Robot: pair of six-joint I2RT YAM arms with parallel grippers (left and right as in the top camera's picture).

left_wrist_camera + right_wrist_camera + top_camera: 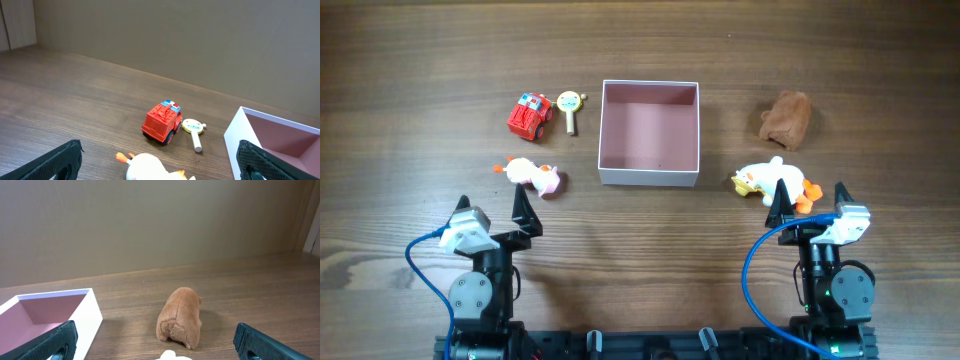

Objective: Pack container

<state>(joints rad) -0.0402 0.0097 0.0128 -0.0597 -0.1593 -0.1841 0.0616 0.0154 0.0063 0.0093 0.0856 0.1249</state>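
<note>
left gripper (492, 200) and right gripper (810, 190) both spread, empty; square white-walled, pink-floored box (648, 177) sits unfilled mid-table; risk: right finger likely clips adjacent white-and-yellow plush duck (765, 181) on descent, shoving it away.

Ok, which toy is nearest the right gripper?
The white-and-yellow plush toy, right at the right gripper. The brown plush sits farther back; the red truck, rattle and white-pink plush lie beyond the container.

Black left arm (480, 285) and right arm (835, 285) above a black base rail (650, 345), pointed black fingers (524, 208), white wrist blocks (465, 228), blue looping cables (409, 257).
</note>
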